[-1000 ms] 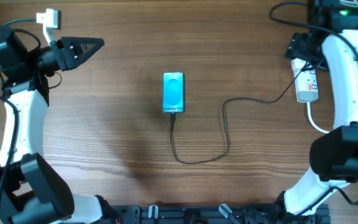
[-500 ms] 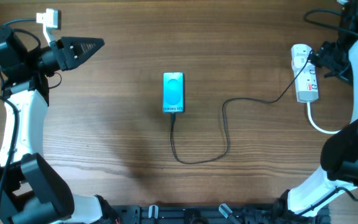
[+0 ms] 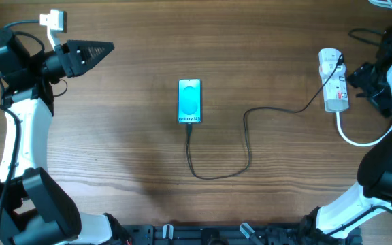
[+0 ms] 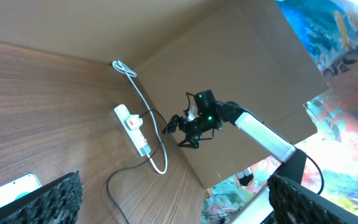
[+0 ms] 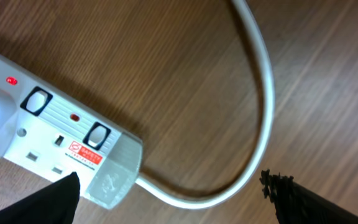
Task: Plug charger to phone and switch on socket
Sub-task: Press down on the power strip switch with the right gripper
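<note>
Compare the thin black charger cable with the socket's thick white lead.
The charger is thin and black; the lead is thick and white. The charger winds across the table, looping before it reaches the lower edge of the phone; the lead makes one short curve from the end of the socket. The charger's whole run shows; the lead's middle is hidden by the right arm. Both start at the socket.

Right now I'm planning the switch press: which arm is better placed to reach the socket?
Right. Its open gripper hovers beside the socket; the left gripper is across the table, beyond the phone.
</note>
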